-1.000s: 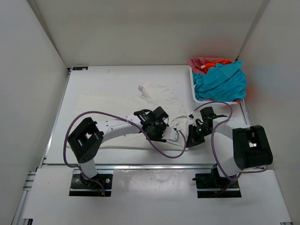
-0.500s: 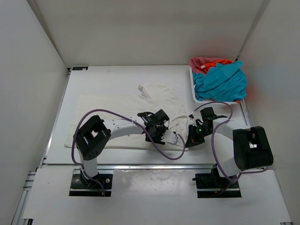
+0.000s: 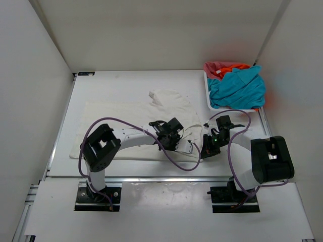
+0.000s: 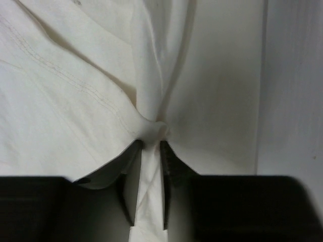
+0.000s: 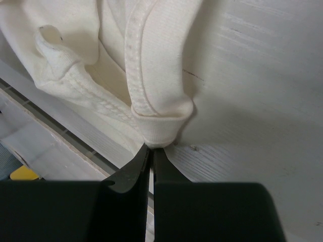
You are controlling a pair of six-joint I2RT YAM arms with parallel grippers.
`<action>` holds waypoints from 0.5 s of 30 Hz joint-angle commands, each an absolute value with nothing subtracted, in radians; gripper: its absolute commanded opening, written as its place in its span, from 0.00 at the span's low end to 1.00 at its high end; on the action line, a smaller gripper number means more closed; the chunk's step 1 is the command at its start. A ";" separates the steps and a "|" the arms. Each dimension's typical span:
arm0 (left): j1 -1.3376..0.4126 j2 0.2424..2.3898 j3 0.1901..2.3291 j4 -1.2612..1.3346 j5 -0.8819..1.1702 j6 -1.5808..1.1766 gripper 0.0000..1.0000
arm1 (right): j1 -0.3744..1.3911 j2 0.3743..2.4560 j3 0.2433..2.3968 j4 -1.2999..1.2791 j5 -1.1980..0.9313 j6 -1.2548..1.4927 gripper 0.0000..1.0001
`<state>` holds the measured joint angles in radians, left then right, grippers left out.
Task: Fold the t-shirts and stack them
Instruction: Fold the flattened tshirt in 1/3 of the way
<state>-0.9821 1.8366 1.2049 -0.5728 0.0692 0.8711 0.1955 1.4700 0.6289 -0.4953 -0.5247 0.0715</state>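
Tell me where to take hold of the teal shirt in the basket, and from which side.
Pinch a raised fold of the teal t-shirt, coming straight down from above. It lies crumpled uppermost in the basket, whose wall stands along its side, so the top is likely the only free approach.

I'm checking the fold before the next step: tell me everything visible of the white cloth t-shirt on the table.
The white cloth t-shirt is soft, thin fabric with stitched hems and a ribbed band. It lies creased and mostly flat on the white table, its wide part to the left, a bunched part toward the far middle. The left gripper pinches a gathered fold near its right side; the right gripper is shut on the looped ribbed band at its near right corner.
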 commanded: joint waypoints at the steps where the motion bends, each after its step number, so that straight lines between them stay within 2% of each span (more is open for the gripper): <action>1: -0.980 1.841 1.212 -0.569 0.086 0.868 0.25 | 0.189 1.470 0.620 -0.494 -0.479 0.058 0.00; 5: -0.976 1.842 1.200 -0.540 0.054 0.841 0.02 | 0.189 1.465 0.618 -0.492 -0.477 0.054 0.00; 15: -0.761 1.868 1.359 -0.525 0.005 0.574 0.00 | 0.184 1.463 0.612 -0.491 -0.476 0.058 0.00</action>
<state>-0.8230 1.8847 1.3003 -0.5400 0.0330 0.6682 0.1871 1.4693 0.6270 -0.4942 -0.5274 0.0719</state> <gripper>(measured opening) 0.031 0.021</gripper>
